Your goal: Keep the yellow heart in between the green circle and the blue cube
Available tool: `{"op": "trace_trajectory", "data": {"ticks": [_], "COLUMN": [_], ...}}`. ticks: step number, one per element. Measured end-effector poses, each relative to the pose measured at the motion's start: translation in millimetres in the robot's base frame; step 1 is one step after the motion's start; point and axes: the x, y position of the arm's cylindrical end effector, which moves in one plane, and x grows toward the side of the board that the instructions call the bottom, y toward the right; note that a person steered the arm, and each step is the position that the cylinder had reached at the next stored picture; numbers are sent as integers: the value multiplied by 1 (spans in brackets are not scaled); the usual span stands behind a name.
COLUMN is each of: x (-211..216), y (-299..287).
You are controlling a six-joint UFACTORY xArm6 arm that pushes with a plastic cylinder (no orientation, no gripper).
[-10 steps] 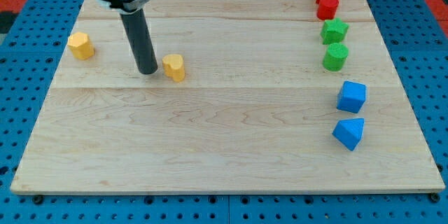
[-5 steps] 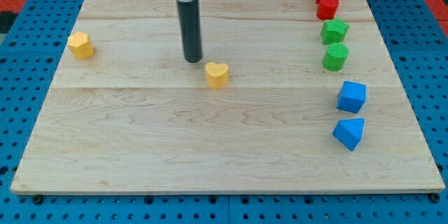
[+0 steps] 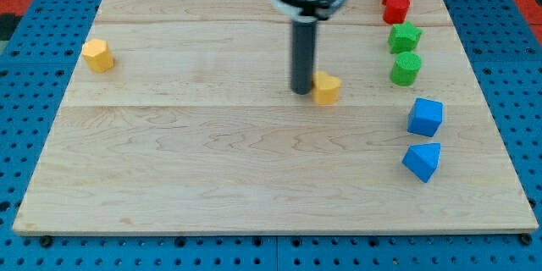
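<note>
My tip (image 3: pixel 302 91) sits right against the yellow heart (image 3: pixel 327 88), touching its left side — no fingers here, just a bare rod, nothing clasped. The heart lies mid-board, well left of the green circle (image 3: pixel 406 69) and the blue cube (image 3: pixel 425 117), which stand apart on the view's right. Far left — a yellow block (image 3: pixel 98 54), alone on the wooden board (image 3: pixel 212 161).

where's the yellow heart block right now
The yellow heart block sits on the wooden board right of centre in the camera view, with my tip against its left side and the green circle block further right.
</note>
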Motion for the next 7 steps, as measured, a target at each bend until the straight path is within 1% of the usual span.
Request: {"op": "trace_trajectory", "data": {"ticks": [1,2,3,4,5,6,7], "x": [-2,-2,-2,18,26,20,17], "y": [36,58,71,57,62,99,109]}}
